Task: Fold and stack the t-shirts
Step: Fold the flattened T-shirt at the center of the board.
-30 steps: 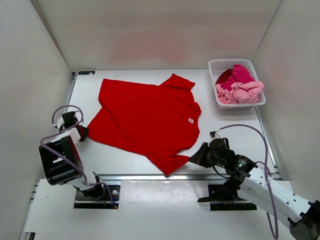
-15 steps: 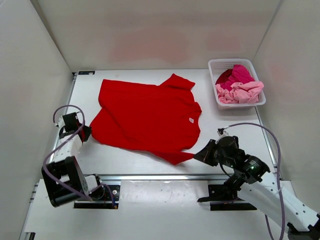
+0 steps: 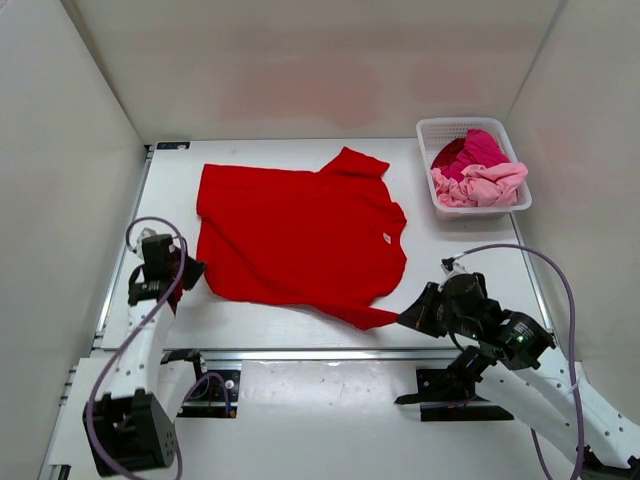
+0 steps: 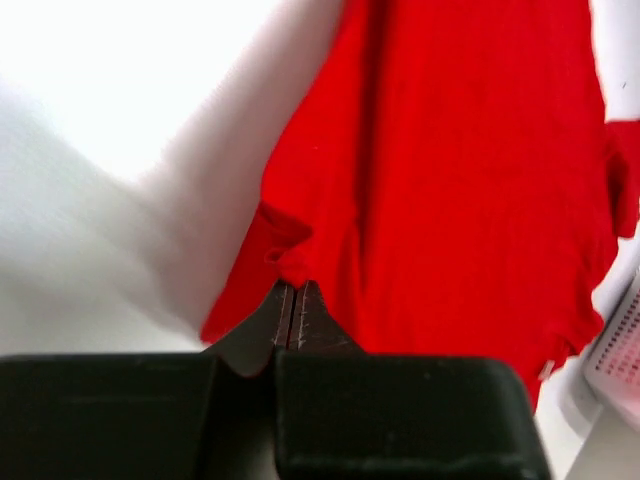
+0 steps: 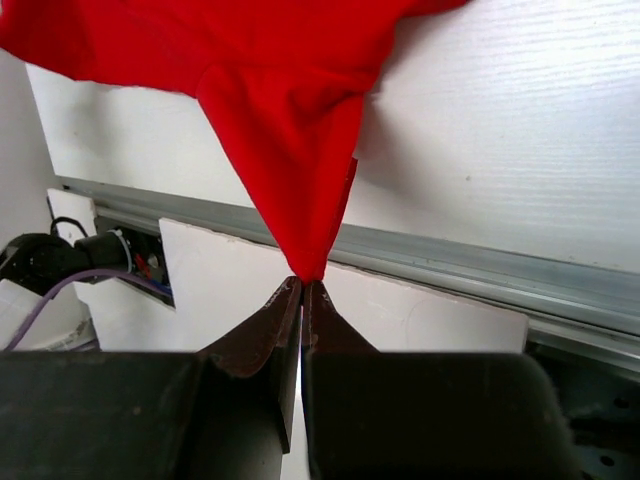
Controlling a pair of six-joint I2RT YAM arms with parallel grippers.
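Observation:
A bright red t-shirt (image 3: 295,235) lies spread on the white table, its small white neck label (image 3: 384,238) at the right. My left gripper (image 3: 190,270) is shut on the shirt's near left corner, and the left wrist view shows the red cloth (image 4: 440,150) pinched at its tips (image 4: 292,290). My right gripper (image 3: 405,317) is shut on the near right sleeve tip, which the right wrist view shows stretched into a red point (image 5: 290,120) at its tips (image 5: 302,283). Magenta (image 3: 478,147) and pale pink (image 3: 480,185) shirts lie bunched in the basket.
A white plastic lattice basket (image 3: 432,128) stands at the back right of the table. A metal rail (image 3: 300,352) runs along the table's near edge, also seen in the right wrist view (image 5: 480,265). White walls close in the left, back and right sides.
Both grippers have moved right with the shirt in them. The left hem has been drawn in and straightened, and the near right sleeve has been pulled out toward the right.

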